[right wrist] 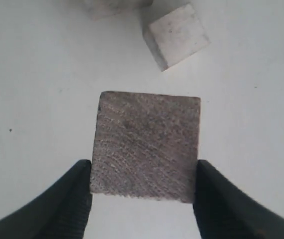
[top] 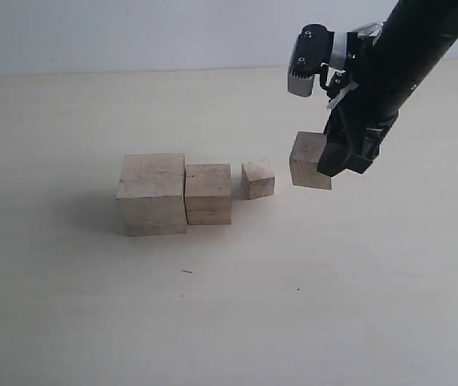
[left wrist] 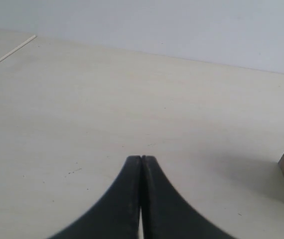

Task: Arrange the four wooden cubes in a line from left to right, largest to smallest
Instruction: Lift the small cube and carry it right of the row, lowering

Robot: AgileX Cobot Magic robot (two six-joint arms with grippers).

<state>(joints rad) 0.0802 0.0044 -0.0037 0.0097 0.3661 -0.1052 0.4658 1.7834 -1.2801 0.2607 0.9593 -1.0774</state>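
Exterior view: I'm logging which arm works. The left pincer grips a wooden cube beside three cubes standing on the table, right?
No: the right pincer grips the wooden cube, as the right wrist view shows; the left pincer is shut and empty in the left wrist view. The rest holds.

The right arm (top: 410,56) is angled down from the far right, the right gripper (right wrist: 141,174) clamped on one wooden cube (top: 309,159) — the left gripper (left wrist: 142,162) is pressed shut.
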